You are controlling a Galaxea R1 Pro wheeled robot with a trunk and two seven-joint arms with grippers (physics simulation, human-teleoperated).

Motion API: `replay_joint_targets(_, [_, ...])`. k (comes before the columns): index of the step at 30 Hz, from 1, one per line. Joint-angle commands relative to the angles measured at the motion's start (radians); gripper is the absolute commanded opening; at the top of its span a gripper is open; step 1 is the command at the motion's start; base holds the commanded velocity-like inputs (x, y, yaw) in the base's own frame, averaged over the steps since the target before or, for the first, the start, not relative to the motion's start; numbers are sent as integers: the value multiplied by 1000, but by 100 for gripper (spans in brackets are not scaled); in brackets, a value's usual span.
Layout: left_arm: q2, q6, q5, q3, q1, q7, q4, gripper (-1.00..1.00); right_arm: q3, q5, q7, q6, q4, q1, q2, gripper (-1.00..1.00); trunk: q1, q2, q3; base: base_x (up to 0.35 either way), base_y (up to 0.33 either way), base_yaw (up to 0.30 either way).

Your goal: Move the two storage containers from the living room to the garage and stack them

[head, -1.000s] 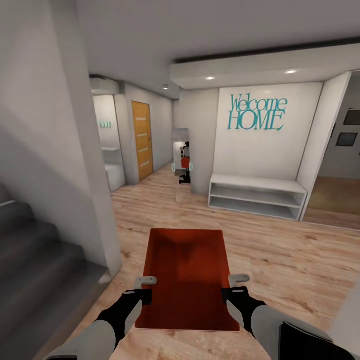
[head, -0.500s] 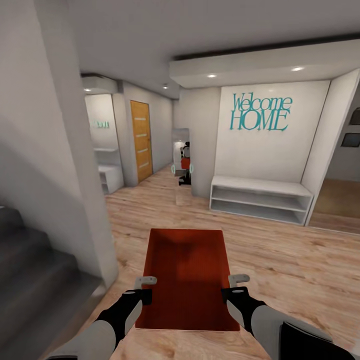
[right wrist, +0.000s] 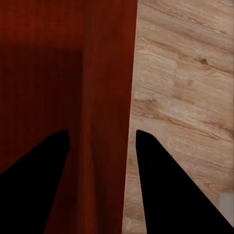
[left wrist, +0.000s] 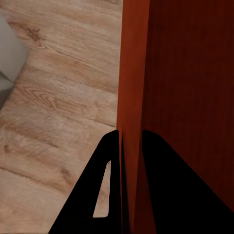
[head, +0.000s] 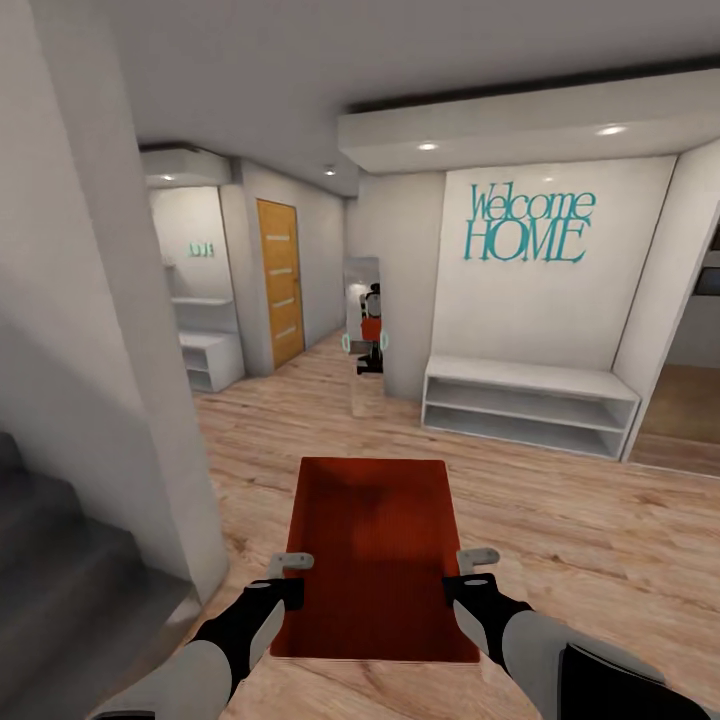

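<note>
1. Carrying one storage container [head: 372,550] level over the wood floor [head: 560,520], each end effector clamps a long wall.
2. Left end effector [left wrist: 130,146] and right end effector [right wrist: 102,139] pinch opposite sides, likely for balance.

Container [head: 372,545] ahead over plank floor [head: 560,520] (stairs [head: 60,560] left, shelf unit [head: 528,405] beyond right).

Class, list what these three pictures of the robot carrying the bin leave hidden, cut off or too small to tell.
- Storage container: underside hidden from the head view.
- Right gripper: fingers straddle the wall with gaps; clamping unclear.
- Left gripper: fingertips pinch the wall, but finger bases are cut off.
- Mirror: reflected robot too small to detail.
</note>
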Motion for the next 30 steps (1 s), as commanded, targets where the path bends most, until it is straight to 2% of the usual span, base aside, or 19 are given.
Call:
replay_joint_targets(1, [8,6,-6,-2,1,2,6,-100,-27,5,1,-22,1,-1,-7,-100,1,-1,0,322,0,0])
replay_joint_targets(30, [8,6,-6,-3,1,2,7,-100,-27,4,1,-22,1,-1,-7,-100,1,-1,0,323,0,0])
